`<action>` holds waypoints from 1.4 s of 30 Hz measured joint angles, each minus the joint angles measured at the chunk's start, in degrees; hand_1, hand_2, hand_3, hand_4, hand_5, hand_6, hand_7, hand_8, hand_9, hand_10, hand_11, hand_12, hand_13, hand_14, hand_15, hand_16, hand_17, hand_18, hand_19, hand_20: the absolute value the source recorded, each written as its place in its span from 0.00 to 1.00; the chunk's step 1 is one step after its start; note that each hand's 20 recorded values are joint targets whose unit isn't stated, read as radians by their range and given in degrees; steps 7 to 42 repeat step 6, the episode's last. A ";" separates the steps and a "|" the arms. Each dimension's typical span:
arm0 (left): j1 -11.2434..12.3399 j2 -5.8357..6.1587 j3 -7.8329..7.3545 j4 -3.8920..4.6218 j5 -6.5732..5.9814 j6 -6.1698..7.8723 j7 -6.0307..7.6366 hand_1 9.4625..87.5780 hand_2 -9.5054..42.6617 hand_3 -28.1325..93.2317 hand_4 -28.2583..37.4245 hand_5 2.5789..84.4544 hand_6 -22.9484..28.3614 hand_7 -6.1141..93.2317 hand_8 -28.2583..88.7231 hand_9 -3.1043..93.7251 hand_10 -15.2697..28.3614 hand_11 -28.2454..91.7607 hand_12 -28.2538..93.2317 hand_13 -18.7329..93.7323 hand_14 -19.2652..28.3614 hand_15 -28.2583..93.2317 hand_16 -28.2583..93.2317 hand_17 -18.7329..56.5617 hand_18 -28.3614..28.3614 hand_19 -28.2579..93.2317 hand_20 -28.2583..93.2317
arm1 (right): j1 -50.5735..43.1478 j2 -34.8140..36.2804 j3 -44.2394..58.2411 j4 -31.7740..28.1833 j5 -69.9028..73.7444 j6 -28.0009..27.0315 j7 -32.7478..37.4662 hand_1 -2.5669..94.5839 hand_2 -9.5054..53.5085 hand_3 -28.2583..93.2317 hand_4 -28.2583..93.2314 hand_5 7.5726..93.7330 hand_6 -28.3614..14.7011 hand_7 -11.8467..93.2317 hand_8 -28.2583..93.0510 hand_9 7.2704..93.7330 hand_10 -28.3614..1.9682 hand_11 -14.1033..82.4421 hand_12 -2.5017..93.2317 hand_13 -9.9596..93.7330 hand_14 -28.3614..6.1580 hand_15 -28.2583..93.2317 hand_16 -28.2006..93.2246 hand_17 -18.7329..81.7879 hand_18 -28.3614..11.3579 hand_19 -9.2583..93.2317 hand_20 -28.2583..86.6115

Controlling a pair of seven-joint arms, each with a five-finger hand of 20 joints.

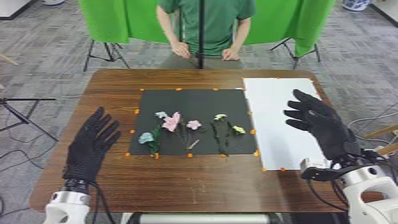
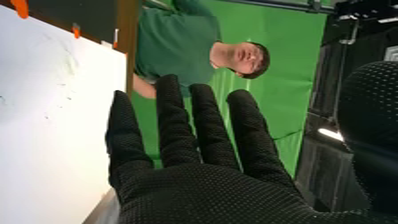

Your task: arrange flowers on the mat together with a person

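While the flowers lie grouped on the dark mat (image 1: pixel 222 100), both my hands are off to the sides, holding nothing. Left hand (image 1: pixel 86 152): left of the mat, fingers released and fairly straight, pointing to the far side; can't tell if it touches the table (image 1: pixel 124 187). Right hand (image 1: pixel 327 129): over the right part of the white sheet (image 1: pixel 275 110), fingers loose and pointing far; the right wrist view has my right hand (image 2: pixel 209 192) with fingers extended and apart, palm empty.

Flowers, all on the near half of the mat: blue flower (image 1: pixel 146 137) at near left, pale blue flower (image 1: pixel 161 114) farther up, pink flower (image 1: pixel 171 121) just right of that, light pink flower (image 1: pixel 194 124) around the middle. Right of those, pale flower (image 1: pixel 219 117), then yellow flower (image 1: pixel 238 130) nearer and farthest right. Stems and leaves run mostly toward me, some close together.

White sheet sits right of the mat, orange tape bits along the edges of both. Green cloth (image 1: pixel 107 20) hangs beyond the table.
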 measured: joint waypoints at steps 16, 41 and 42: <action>0.00 0.07 -0.04 -0.01 0.04 0.03 0.04 0.24 0.10 0.80 0.03 0.27 0.49 0.25 0.15 0.22 0.57 0.38 0.36 0.32 0.66 0.36 0.29 0.10 0.86 0.55 0.29 | 0.27 0.13 -0.18 0.00 -0.01 0.04 0.01 0.20 0.09 0.92 0.04 0.23 0.55 0.22 0.17 0.27 0.50 0.22 0.27 0.37 0.46 0.34 0.51 0.19 0.15 0.46 0.44; 0.00 0.07 -0.04 -0.01 0.04 0.03 0.04 0.24 0.10 0.80 0.03 0.27 0.49 0.25 0.15 0.22 0.57 0.38 0.36 0.32 0.66 0.36 0.29 0.10 0.86 0.55 0.29 | 0.27 0.13 -0.18 0.00 -0.01 0.04 0.01 0.20 0.09 0.92 0.04 0.23 0.55 0.22 0.17 0.27 0.50 0.22 0.27 0.37 0.46 0.34 0.51 0.19 0.15 0.46 0.44; 0.00 0.07 -0.04 -0.01 0.04 0.03 0.04 0.24 0.10 0.80 0.03 0.27 0.49 0.25 0.15 0.22 0.57 0.38 0.36 0.32 0.66 0.36 0.29 0.10 0.86 0.55 0.29 | 0.27 0.13 -0.18 0.00 -0.01 0.04 0.01 0.20 0.09 0.92 0.04 0.23 0.55 0.22 0.17 0.27 0.50 0.22 0.27 0.37 0.46 0.34 0.51 0.19 0.15 0.46 0.44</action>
